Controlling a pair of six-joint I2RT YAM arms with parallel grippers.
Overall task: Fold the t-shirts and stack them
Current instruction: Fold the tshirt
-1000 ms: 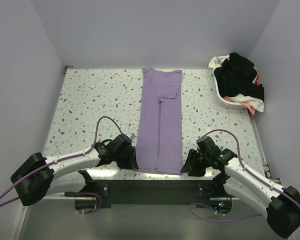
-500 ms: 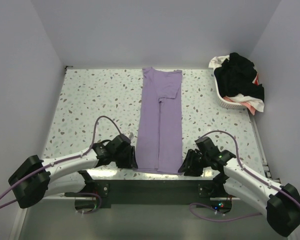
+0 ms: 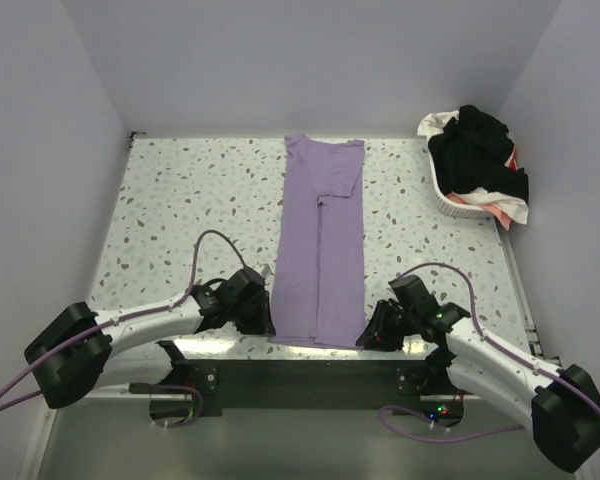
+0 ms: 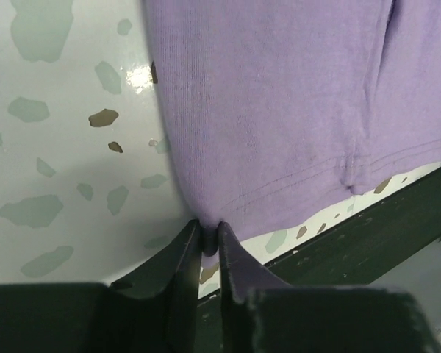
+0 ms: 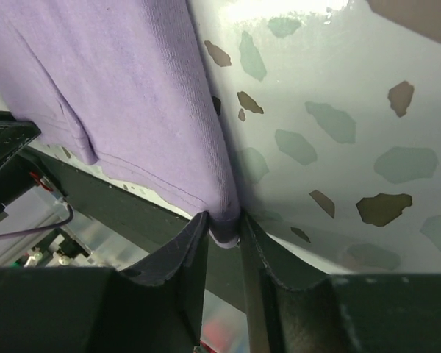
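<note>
One lilac t-shirt (image 3: 320,250) lies down the middle of the speckled bench (image 3: 180,200), already doubled lengthwise into a narrow strip, collar toward the far wall and hem at the near edge. That marks the first stage of the fold as done. By the look of it, the crosswise folds are left to do, and nothing has been stacked. The other t-shirts (image 3: 480,155), black, white and pink-red, sit heaped in the white basket (image 3: 445,200) at the far right corner, apparently untouched. How many are in the heap is hard to make out from above. The left end effector (image 4: 210,234) has its fingers nearly together on the strip's near left hem corner, with cloth nipped between them. The right end effector (image 5: 223,224) pinches the near right corner the same way, and a fold of lilac fabric bulges from its narrow gap. Compared with a second earlier, both sets of fingers have drawn in from a wider stance beside the hem and closed onto the cloth, while the strip and the basket keep their places.
</note>
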